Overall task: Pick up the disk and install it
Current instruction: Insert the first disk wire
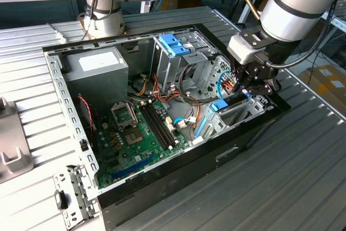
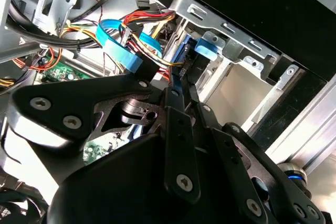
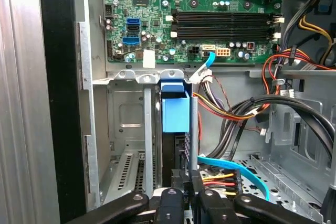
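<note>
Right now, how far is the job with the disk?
Pickup looks done: the gripper is shut on the disk, which stands on edge in the drive cage at the case's front corner. In hand: lowering it into that slot. Left: seating and release; whether it is fully seated cannot be told.

Disk (image 3: 175, 129): dark, flat, blue rail (image 3: 174, 109) at its end; standing on edge inside metal drive bay (image 3: 126, 124) at front corner of open computer case (image 1: 162, 182), beside green board.

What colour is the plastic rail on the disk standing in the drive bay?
Blue; the disk rail shows best in the first wrist view.
</note>
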